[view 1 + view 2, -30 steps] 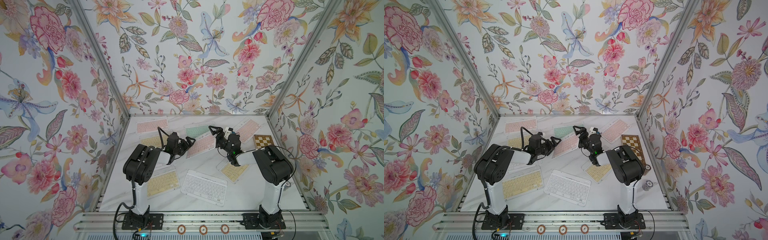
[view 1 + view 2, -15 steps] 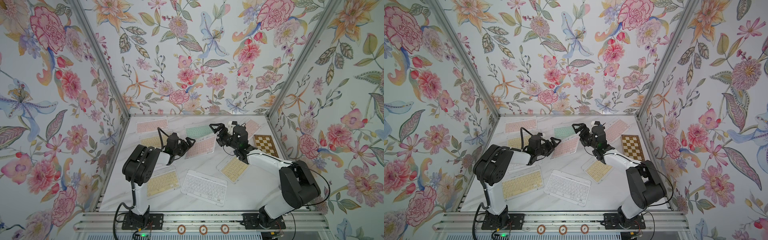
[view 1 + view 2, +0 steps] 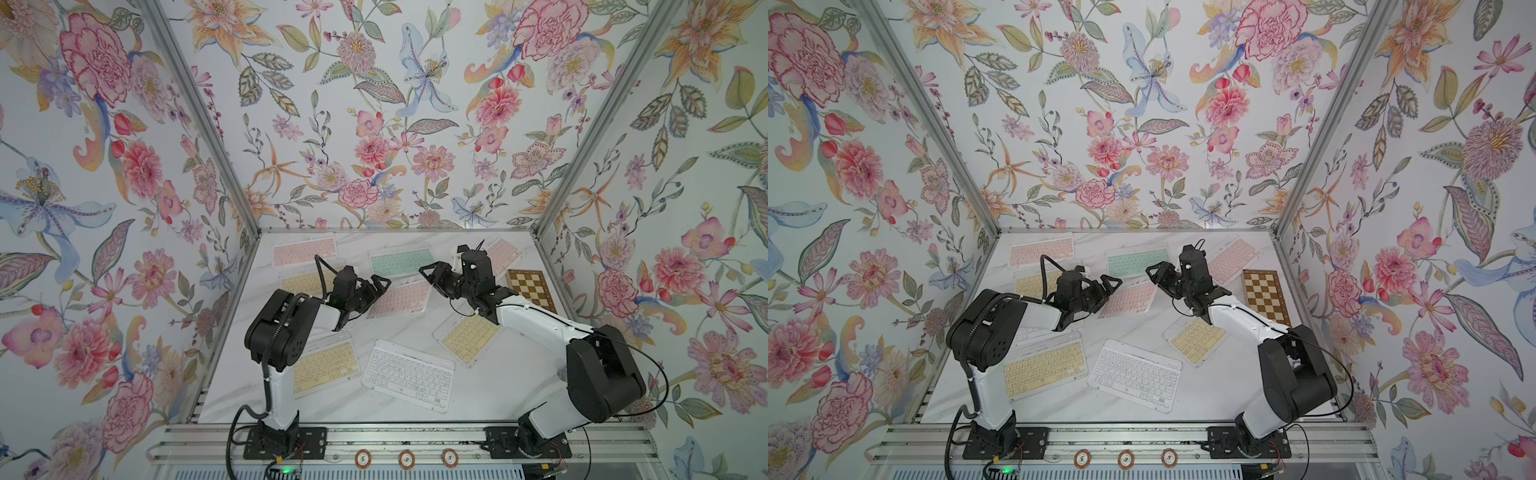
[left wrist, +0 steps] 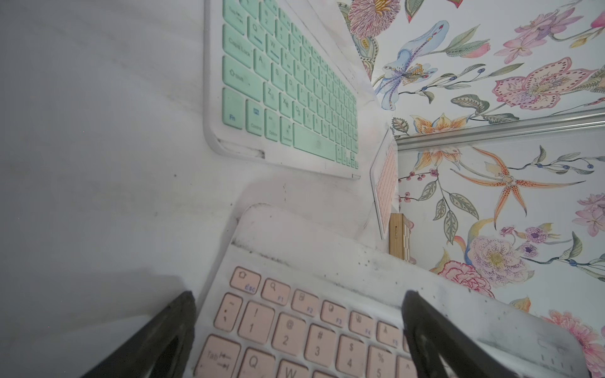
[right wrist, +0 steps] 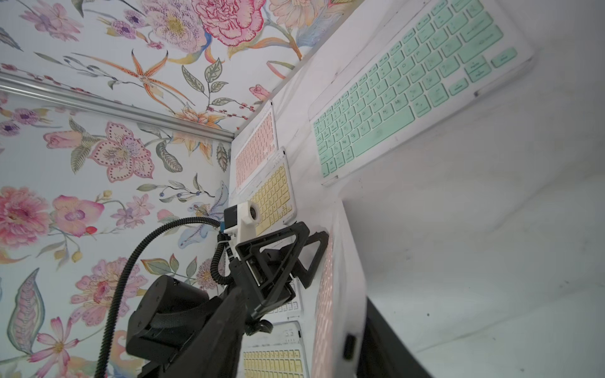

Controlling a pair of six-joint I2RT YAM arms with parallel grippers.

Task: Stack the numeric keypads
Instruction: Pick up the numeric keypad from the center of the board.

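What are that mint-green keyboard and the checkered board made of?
Mint-green keyboard: probably plastic, matte keys in a smooth white frame. Chessboard: looks like wood, brown and cream squares, pale grainy edge in the left wrist view.

Light bright, even, diffuse; bench (image 3: 511,386) evenly lit, shadows soft. Both top views sharp, wide-angle stretch twd corners. L wrist: bench greys off to one side, faint shadow beside pink keypad (image 4: 294,330); my left claw (image 4: 298,296) near-black, slightly soft. R wrist: same keypad close to lens, blurred; wall (image 5: 98,163) sharp.
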